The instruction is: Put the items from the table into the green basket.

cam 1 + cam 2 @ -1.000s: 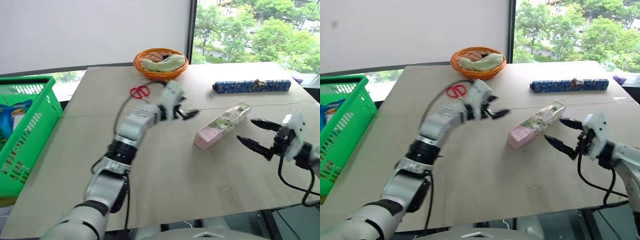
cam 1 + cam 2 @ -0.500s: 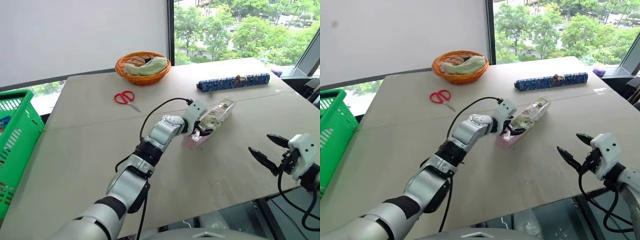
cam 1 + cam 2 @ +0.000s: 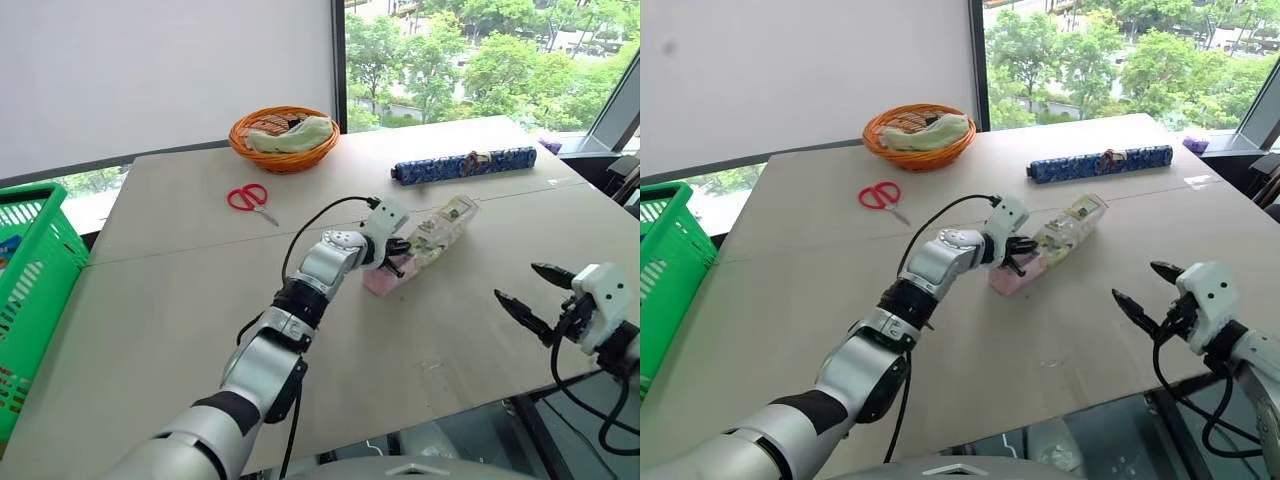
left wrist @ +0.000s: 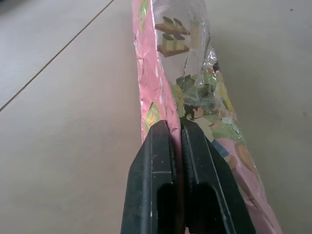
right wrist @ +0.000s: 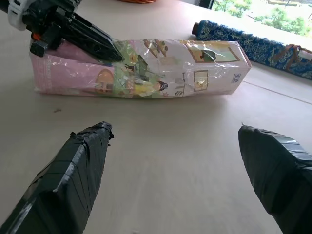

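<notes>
The long pink packet (image 3: 425, 243) in clear wrap lies on the table (image 3: 180, 300), right of its middle. My left gripper (image 3: 398, 258) is shut on the packet's near end, pinching the wrap between its black fingers (image 4: 161, 146). The right wrist view shows the same packet (image 5: 161, 68) resting on the tabletop with the left gripper (image 5: 97, 46) on one end. My right gripper (image 3: 517, 282) hovers open near the table's front right edge, apart from the packet. Red-handled scissors (image 3: 250, 198) lie further back on the left. The green basket (image 3: 40, 290) stands off the table's left side.
A round orange wicker basket (image 3: 283, 135) with a pale cloth sits at the back edge. A long blue patterned roll (image 3: 462, 165) lies at the back right. A straight seam crosses the tabletop.
My left gripper came down from above the table onto the packet's near end and shut on its wrap. The camera has swung to the right. The right gripper stays open.
</notes>
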### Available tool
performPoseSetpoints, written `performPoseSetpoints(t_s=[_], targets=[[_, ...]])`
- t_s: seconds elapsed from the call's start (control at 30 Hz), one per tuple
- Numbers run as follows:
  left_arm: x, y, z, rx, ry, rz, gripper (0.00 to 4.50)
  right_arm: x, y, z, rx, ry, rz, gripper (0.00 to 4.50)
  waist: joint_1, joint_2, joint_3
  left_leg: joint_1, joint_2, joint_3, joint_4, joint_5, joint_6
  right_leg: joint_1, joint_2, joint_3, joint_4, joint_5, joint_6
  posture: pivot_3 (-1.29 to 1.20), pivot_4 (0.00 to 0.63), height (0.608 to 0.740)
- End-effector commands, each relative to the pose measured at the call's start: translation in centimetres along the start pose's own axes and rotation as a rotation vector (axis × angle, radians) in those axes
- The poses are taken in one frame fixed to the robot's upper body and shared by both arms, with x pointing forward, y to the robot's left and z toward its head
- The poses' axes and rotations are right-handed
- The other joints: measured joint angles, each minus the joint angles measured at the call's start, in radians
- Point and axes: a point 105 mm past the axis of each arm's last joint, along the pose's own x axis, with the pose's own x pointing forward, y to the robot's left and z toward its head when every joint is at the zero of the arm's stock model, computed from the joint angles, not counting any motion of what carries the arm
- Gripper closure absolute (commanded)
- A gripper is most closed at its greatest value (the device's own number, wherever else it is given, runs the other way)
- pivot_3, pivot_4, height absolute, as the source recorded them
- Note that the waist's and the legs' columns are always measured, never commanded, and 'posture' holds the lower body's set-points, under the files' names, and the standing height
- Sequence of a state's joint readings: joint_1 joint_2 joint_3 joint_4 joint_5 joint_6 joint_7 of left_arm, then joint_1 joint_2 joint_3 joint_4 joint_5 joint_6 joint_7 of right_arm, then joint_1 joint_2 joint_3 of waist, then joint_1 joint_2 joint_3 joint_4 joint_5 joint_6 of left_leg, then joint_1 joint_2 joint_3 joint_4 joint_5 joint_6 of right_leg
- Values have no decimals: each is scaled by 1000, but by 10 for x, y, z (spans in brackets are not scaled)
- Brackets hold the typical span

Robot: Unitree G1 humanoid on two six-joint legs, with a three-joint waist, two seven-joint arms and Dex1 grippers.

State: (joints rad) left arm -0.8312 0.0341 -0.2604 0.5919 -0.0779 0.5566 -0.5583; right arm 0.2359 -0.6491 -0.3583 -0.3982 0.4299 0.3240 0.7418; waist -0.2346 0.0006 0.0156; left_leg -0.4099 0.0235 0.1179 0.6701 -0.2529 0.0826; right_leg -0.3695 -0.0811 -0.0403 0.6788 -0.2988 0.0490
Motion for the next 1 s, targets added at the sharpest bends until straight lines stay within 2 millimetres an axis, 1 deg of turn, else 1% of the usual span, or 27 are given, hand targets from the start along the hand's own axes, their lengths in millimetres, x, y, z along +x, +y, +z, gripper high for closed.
performPoseSetpoints(t_s=[0.03, 0.1, 0.17, 0.23, 0.3, 0.37, 0.43, 0.47, 0.5, 0.53, 0.57, 0.63, 0.67, 0.7, 0.87, 0.93, 1.0], targets=[[-21, 39, 34, -8, -130, 145, 4452, 10, 2, 20, -49, -61, 43, 0, -2, -1, 1, 0, 0, 0, 0, 0, 0, 0, 0, 0, 0, 0, 0, -352, 0, 740], [-35, 61, 46, -4, -180, 235, 4452, 16, 6, 26, -56, -84, 69, 0, -4, -1, 1, 0, 0, 0, 0, 0, 0, -1, 1, 0, 1, 0, 0, -340, 0, 740], [-63, 94, 65, 18, -248, 384, 4452, 26, 11, 37, -58, -124, 106, 0, -4, 0, 3, -1, 0, -1, 0, 0, 0, -1, 1, 0, 1, 0, 0, -302, 0, 740], [-104, 131, 86, 38, -324, 568, 4452, 37, 19, 53, -65, -188, 158, 0, -2, -1, 5, -2, 0, -2, 0, 1, -1, -2, 1, 1, 1, 0, 0, -275, 0, 740], [-154, 167, 103, 53, -380, 771, 4452, 44, 33, 78, -60, -303, 250, 0, 2, -2, 6, -3, 0, -2, 0, 2, -4, -4, 1, 1, 1, 0, 0, -253, 0, 740], [-208, 195, 112, 67, -419, 955, 4452, 48, 46, 99, -56, -388, 347, 0, 3, -3, 7, -5, 0, -2, -1, 2, -4, -5, 1, 1, 1, 0, 0, -219, 0, 740], [-253, 210, 118, 71, -443, 1096, 4452, 50, 58, 113, -63, -435, 438, 0, 13, -4, 7, -5, 0, -2, -2, 2, -4, -6, 1, 1, 0, 0, 0, -196, 0, 740], [-279, 217, 117, 89, -439, 1176, 4452, 52, 63, 119, -61, -452, 477, 0, 20, -4, 7, -5, 0, -2, -2, 2, -4, -6, 1, 1, 0, 0, 0, -188, 0, 740], [-299, 221, 116, 110, -433, 1239, 4452, 53, 67, 124, -59, -464, 505, 0, 32, -4, 8, -5, 0, -2, -2, 2, -4, -6, 1, 1, -1, 0, 0, -168, 0, 740], [-327, 226, 111, 138, -405, 1332, 4452, 56, 72, 131, -54, -481, 545, 0, 39, -5, 8, -5, 0, -2, -2, 2, -4, -6, 1, 0, -1, 0, 0, -140, 0, 740], [-344, 228, 108, 156, -385, 1389, 4452, 57, 76, 135, -52, -491, 570, 0, 50, -7, 9, -6, -1, -3, -2, 2, -4, -6, 1, 0, -1, 0, 0, -129, 0, 740], [-377, 228, 96, 183, -323, 1488, 4452, 62, 83, 145, -44, -516, 623, 0, 76, -8, 9, -6, -1, -3, -2, 2, -4, -6, 0, 0, 0, 0, 0, -80, 0, 740], [-390, 228, 85, 181, -282, 1524, 4452, 64, 86, 150, -40, -530, 651, 0, 90, -9, 9, -6, 0, -2, -1, 2, -4, -6, 0, 0, 0, 0, 0, -69, 0, 740], [-398, 227, 78, 179, -253, 1546, 4452, 66, 88, 153, -38, -538, 670, 0, 107, -10, 9, -6, -1, -2, -1, 2, -4, -6, 0, 0, 0, 0, 0, -63, 0, 740], [-427, 223, 38, 162, -123, 1618, 4452, 72, 92, 166, -13, -580, 722, 0, 184, -17, 6, -6, -1, -3, -1, 2, -5, -7, -2, -3, 1, 0, 0, -21, 0, 740], [-435, 223, 27, 145, -100, 1636, 4452, 73, 92, 167, -4, -583, 736, 0, 206, -21, 5, -6, -2, -4, -1, 0, -9, -7, -4, -5, 1, 0, 0, -1, 0, 740], [-440, 222, 23, 139, -89, 1650, 4452, 74, 93, 168, -7, -581, 749, 0, 226, -25, 5, -7, -2, -5, -1, -1, -10, -7, -5, -6, 1, 0, -1, -1, 0, 740]])
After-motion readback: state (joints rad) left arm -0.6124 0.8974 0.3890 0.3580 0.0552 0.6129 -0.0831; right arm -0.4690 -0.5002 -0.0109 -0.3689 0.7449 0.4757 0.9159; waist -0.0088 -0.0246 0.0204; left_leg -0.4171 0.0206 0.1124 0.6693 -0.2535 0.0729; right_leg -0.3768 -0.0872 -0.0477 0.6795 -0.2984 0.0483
